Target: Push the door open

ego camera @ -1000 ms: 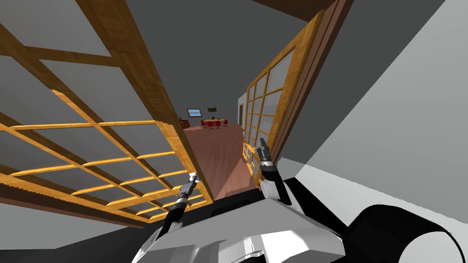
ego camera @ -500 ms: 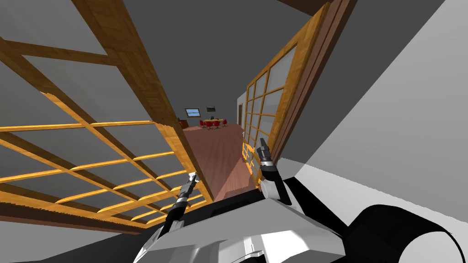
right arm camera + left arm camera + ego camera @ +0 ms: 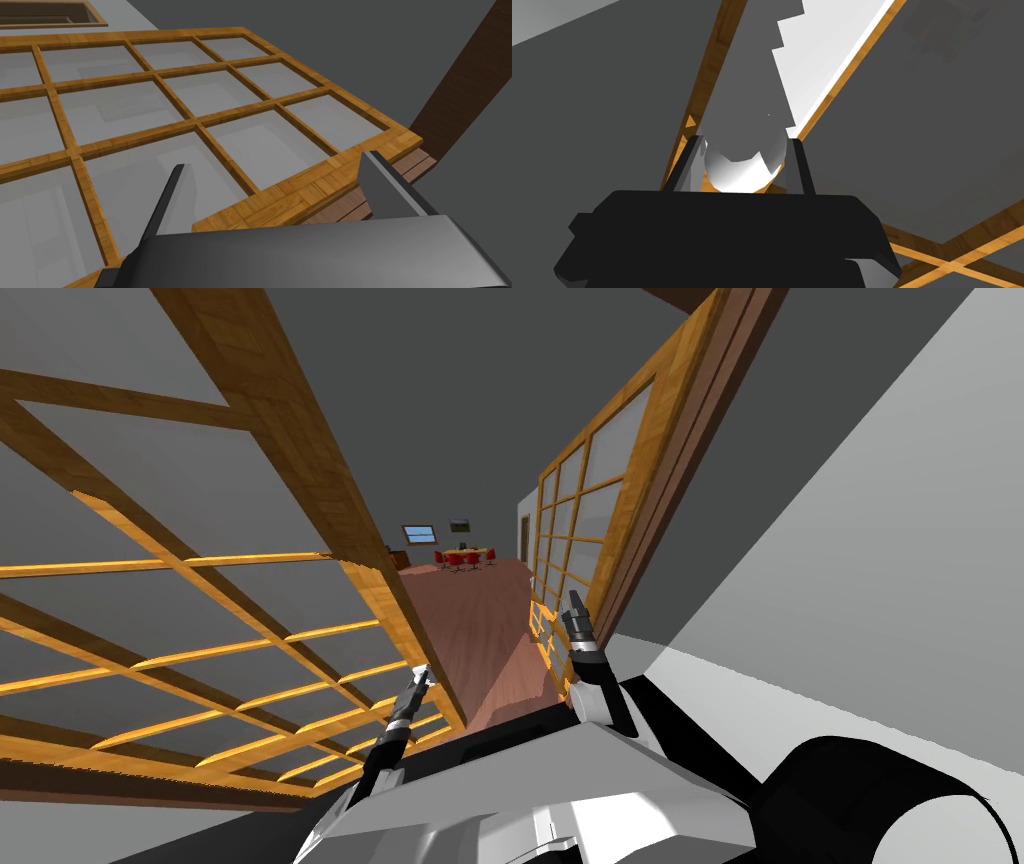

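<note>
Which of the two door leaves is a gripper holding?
The left leaf: the left gripper grips its white knob; the right gripper hangs open before the right leaf.

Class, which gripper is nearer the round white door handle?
Left. The left gripper grips the handle; the right gripper faces the other door leaf, across the opening.

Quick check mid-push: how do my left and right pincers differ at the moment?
The left pincer has its fingers set narrow, pressing the sides of a white rounded knob; the right pincer has them wide apart with nothing between. The left pincer is by the free edge of the left door leaf; the right pincer faces a corner of the right door leaf. Both point at wood-latticed glazed doors.
</note>
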